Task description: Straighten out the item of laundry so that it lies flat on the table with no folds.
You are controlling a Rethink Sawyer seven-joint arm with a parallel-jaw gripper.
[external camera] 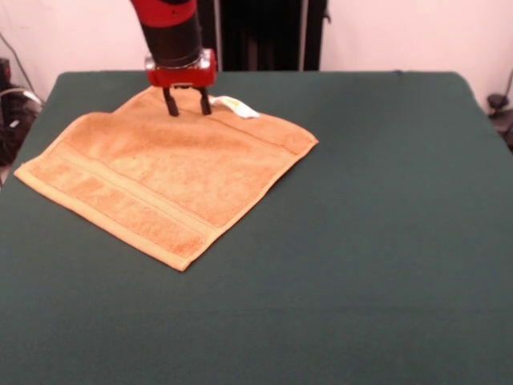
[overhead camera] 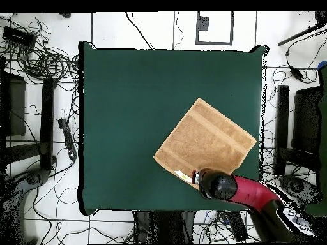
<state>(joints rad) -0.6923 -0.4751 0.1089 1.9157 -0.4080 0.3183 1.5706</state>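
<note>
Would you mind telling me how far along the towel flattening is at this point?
Nearly done: the towel lies spread on the table as a full square, with a raised ripple still visible toward its far left edge. In hand: the open gripper stands at its far corner beside the white tag, holding nothing. Left: smoothing the ripple and withdrawing the arm.

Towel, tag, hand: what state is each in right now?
Towel: spread nearly flat on the green table, turned diamond-wise, a raised ripple still visible toward its far left edge.
White tag: lying exposed at the towel's far edge, beside the hand.
Hand: open, fingertips down at the towel's far corner, holding nothing.
</note>
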